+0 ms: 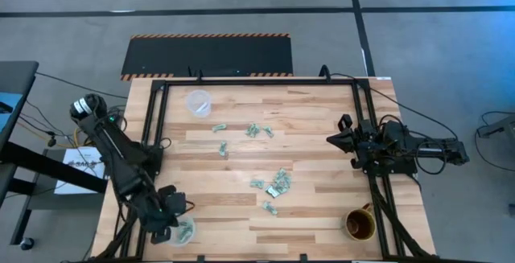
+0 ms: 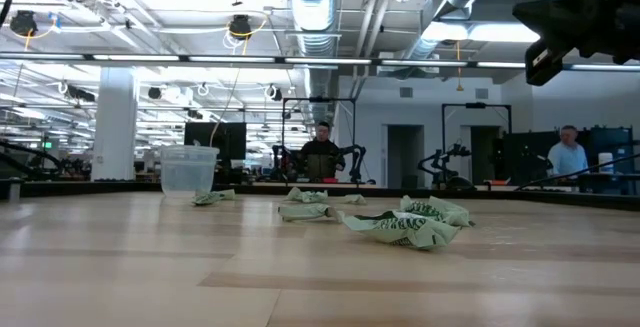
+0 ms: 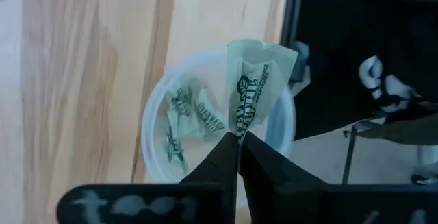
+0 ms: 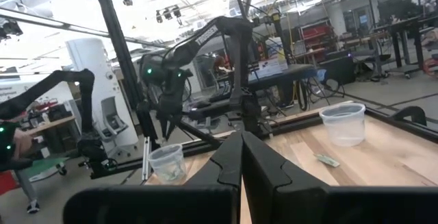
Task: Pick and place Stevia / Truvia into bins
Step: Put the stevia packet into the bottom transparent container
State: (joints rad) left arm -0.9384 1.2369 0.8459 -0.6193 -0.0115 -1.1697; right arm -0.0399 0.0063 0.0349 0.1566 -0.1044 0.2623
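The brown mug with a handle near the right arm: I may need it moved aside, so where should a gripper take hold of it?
Grip the brown mug by its rim wall, coming straight down, one finger inside and one outside. It stands upright with its mouth open upward. Its small handle, pointing toward the right gripper, looks harder to catch.

The black, matte left arm [image 1: 121,162] is built of chunky jointed segments with a rounded pale-grey cap at its far-left elbow (a small green light glows beside it), and thin dark cables trail off the table's left edge. The black right arm [image 1: 402,146] is the same boxy make, with a dark cable looping away to the right. Each arm's dark, wedge-shaped fingers [image 3: 263,166] taper to narrow tips, above a black crossbar, the left one with blurred whitish lettering.
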